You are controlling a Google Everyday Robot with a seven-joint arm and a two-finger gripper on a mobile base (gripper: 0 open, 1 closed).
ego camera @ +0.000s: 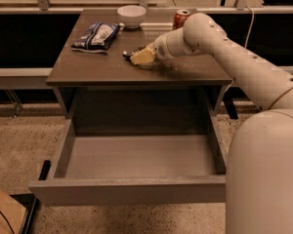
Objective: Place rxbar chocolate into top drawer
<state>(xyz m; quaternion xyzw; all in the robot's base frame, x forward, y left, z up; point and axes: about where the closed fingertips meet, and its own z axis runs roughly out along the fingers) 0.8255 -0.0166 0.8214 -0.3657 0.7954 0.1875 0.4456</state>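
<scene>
The arm (234, 52) is stretched in from the right, low over the cabinet top (88, 68), with the gripper (139, 57) set against the rxbar chocolate (128, 53), behind the pulled-out top drawer (127, 193); whether it is clamped cannot be told.

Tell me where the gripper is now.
In the camera view the gripper sits low over the middle of the cabinet top, right of the blue-and-white bag and in front of the white bowl.
</scene>
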